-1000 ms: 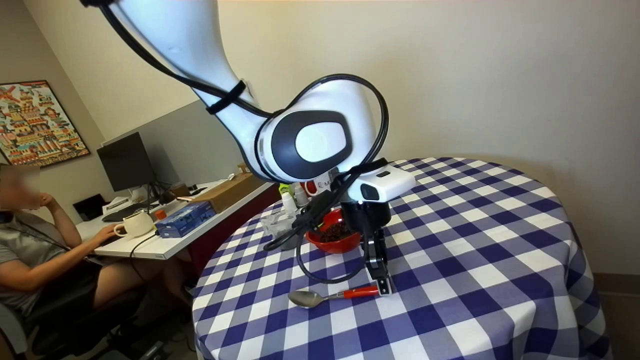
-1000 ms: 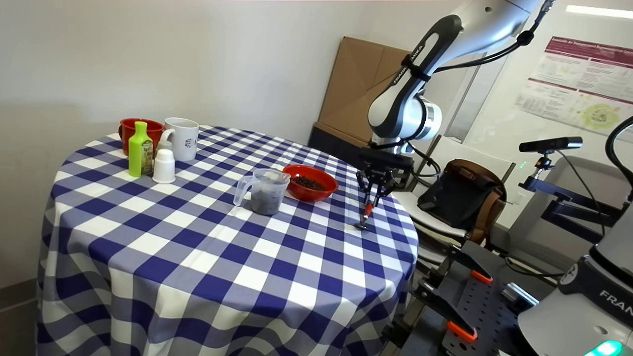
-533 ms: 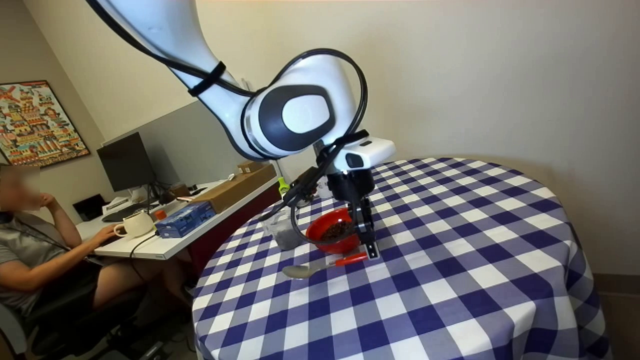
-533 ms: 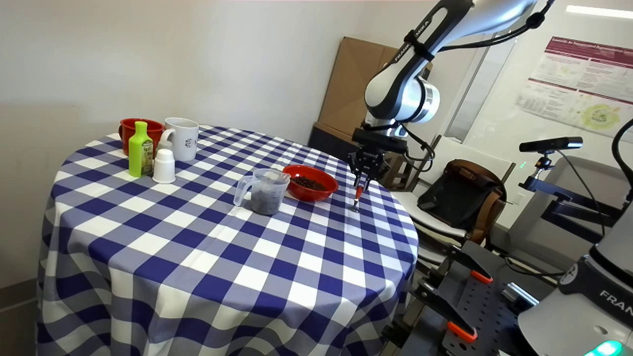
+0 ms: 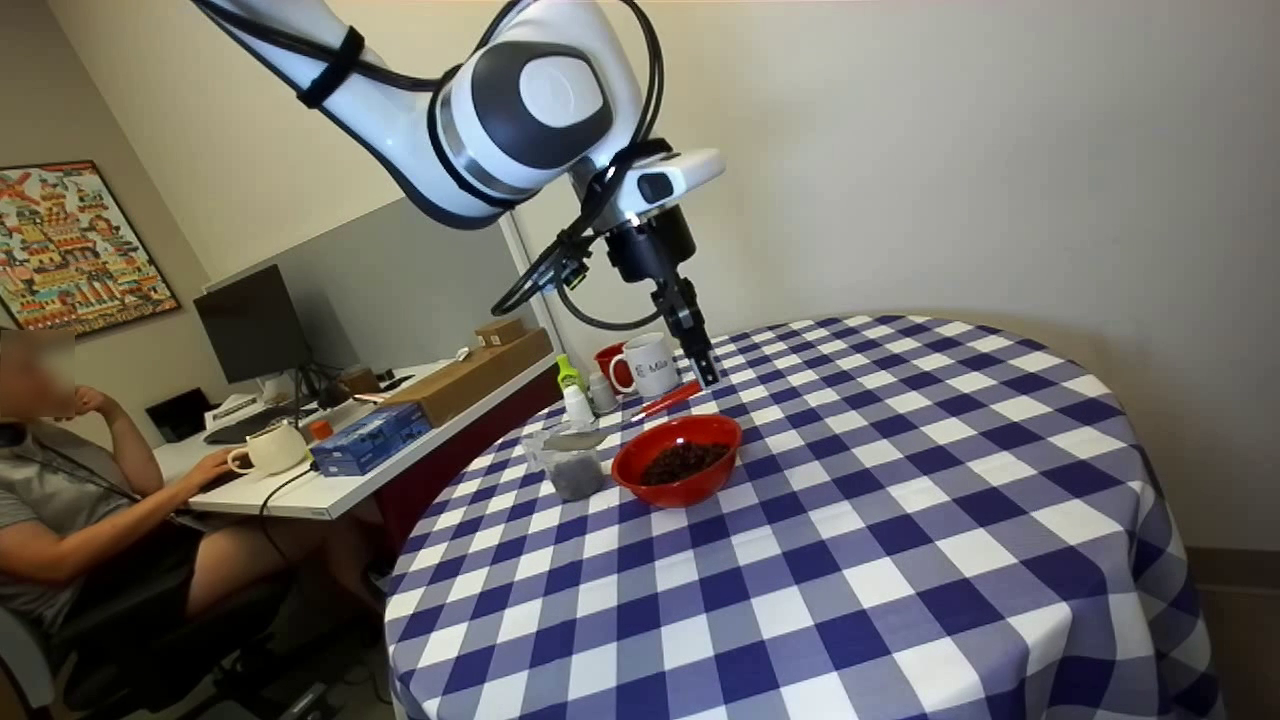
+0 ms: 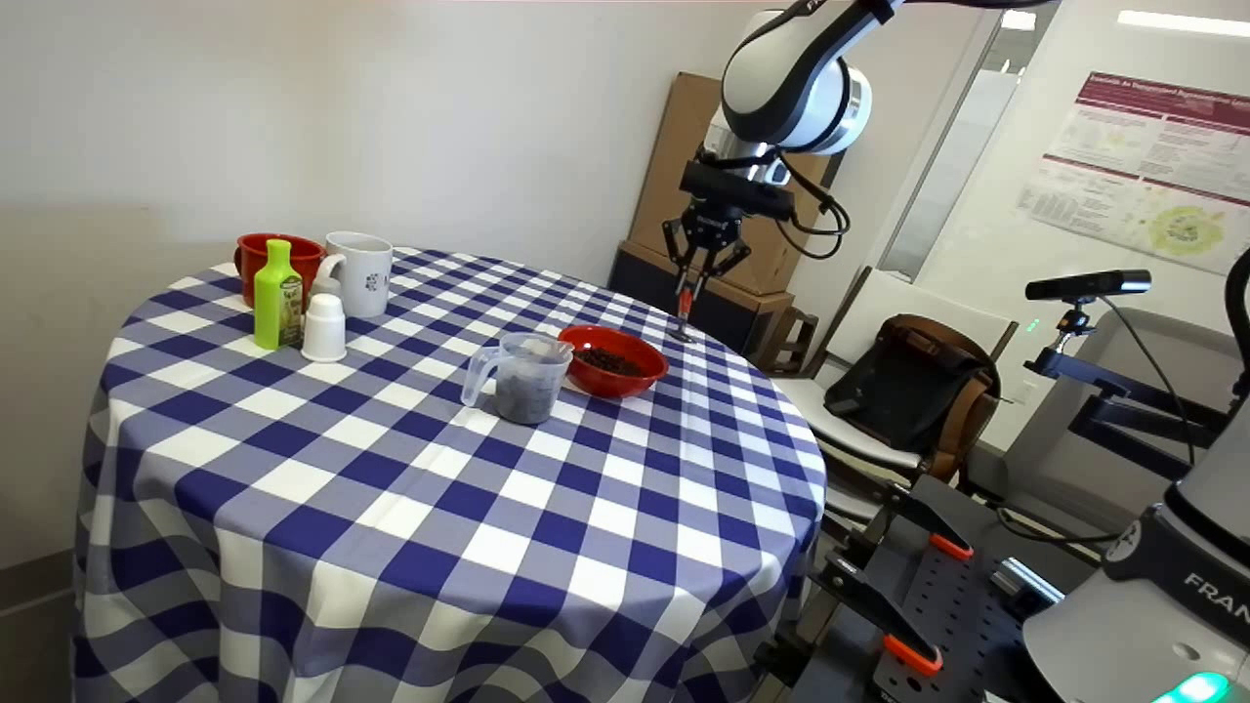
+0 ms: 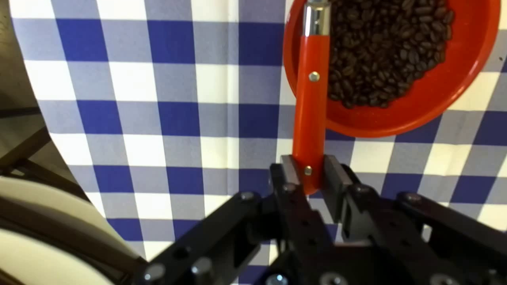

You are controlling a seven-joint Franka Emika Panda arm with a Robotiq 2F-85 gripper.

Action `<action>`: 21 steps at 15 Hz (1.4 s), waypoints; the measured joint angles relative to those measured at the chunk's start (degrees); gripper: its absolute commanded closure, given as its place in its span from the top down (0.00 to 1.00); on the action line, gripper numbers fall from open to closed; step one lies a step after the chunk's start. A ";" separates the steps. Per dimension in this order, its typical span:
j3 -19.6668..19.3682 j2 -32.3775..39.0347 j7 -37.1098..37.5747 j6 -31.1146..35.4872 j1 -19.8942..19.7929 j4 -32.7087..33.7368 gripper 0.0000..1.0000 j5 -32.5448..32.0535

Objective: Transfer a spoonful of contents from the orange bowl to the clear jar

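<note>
Jaws gripping the spoon (image 7: 311, 107), best ease it toward wrist-view four o'clock before dipping into the bowl (image 7: 380, 122).

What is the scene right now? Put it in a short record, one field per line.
Held: red-handled spoon, gripped in the end effector
Load: too small to tell
Source: orange bowl, holding dark beans
Destination: clear jar, upright beside the orange bowl
Surface: checked tablecloth
Others: green bottle, red mug, white mug
</note>
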 measured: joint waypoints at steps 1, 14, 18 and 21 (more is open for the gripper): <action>-0.52 -0.26 2.95 0.93 0.86 0.49 0.05 -3.54; -17.83 7.37 57.43 6.33 23.80 7.53 0.05 -62.26; -19.51 11.43 69.46 4.37 27.23 8.80 0.05 -72.41; -14.84 12.73 78.59 -1.96 24.40 9.63 0.05 -82.29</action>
